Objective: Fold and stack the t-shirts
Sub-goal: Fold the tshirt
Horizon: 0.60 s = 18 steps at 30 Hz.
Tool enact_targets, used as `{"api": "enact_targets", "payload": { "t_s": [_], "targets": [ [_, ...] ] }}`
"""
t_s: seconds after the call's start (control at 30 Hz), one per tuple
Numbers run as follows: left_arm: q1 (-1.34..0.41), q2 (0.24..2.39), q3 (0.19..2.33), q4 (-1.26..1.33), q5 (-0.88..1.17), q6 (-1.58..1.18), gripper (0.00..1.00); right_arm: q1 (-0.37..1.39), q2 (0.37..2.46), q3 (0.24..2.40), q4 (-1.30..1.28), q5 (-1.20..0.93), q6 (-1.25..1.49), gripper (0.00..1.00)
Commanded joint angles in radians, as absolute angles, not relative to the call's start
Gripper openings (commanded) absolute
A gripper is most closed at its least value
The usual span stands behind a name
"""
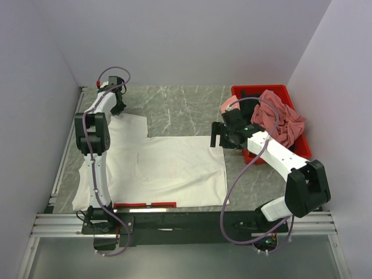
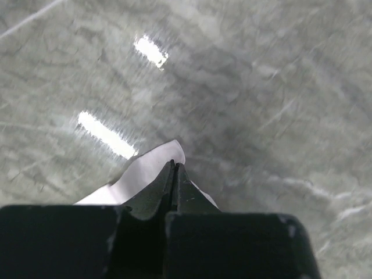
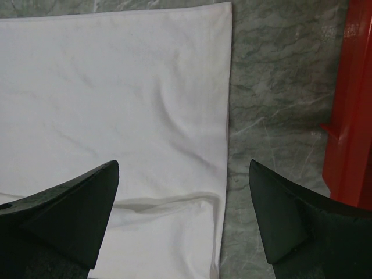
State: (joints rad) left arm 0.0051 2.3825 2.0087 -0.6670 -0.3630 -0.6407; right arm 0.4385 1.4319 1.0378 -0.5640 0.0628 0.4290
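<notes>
Two arms reached over one large white t-shirt [image 1: 174, 163], which lay spread flat on the grey marbled desk [image 1: 186, 107] and filled the centre and lower left of the top view. A red band showed along its lower edge, close to the arm bases.

The left end effector [image 2: 173, 167] sat at the upper left of the top view, at the shirt's far sleeve corner. In its own wrist view the jaws were pressed tight together with a tongue of white cloth pinched between them, and the desk behind was blurred.

The right end effector [image 3: 183, 167] hung over the shirt's right edge with its jaws spread wide, holding nothing. That edge ran up between the two fingers, with bare desk to the right of it.

At the upper right of the top view stood a red bin [image 1: 239, 91]. A dusty rose t-shirt [image 1: 282, 119] was heaped inside and spilled over its right rim. A light pink t-shirt [image 1: 226, 106] bulged at its left rim, just above the right end effector in the frame.
</notes>
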Motion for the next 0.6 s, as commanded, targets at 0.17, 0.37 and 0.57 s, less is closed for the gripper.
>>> {"api": "enact_targets", "payload": {
  "t_s": [0.17,0.37,0.57],
  "targets": [
    [-0.021,2.165,1.892,-0.523,-0.345,-0.629,0.0,0.43,1.543,1.162,-0.546,0.166,0.511,0.97],
    [-0.029,2.091,1.787,-0.488,-0.356,-0.621,0.0,0.428,1.69,1.285,-0.56,0.219,0.552,0.93],
    [-0.032,2.002,1.677,-0.45,-0.328,-0.629,0.0,0.408,1.842,1.405,-0.581,0.258,0.615,0.89]
  ]
}}
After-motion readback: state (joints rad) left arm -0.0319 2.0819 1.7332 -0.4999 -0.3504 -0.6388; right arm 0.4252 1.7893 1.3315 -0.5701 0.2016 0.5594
